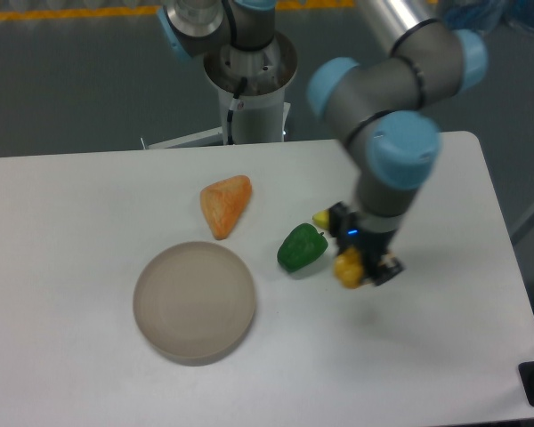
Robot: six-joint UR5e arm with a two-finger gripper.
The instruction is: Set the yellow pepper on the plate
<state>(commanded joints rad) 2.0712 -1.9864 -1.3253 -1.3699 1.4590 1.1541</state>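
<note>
My gripper [360,269] is well above the white table [71,205], and my fingers look pinched on the yellow pepper [348,269], though my own wrist hides most of the grasp. The pepper is just right of the green pepper [301,248], well apart from the plate [194,302] at front left. An orange wedge-shaped toy [225,205] lies behind the plate.

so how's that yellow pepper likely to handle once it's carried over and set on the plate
The yellow pepper looks like a small moulded toy, so probably stiff and light. Its lumpy, rounded form may let it twist or slip between the gripper jaws. Set on the shallow plate, it could wobble or roll slightly, though the low rim should likely stop it.
</note>
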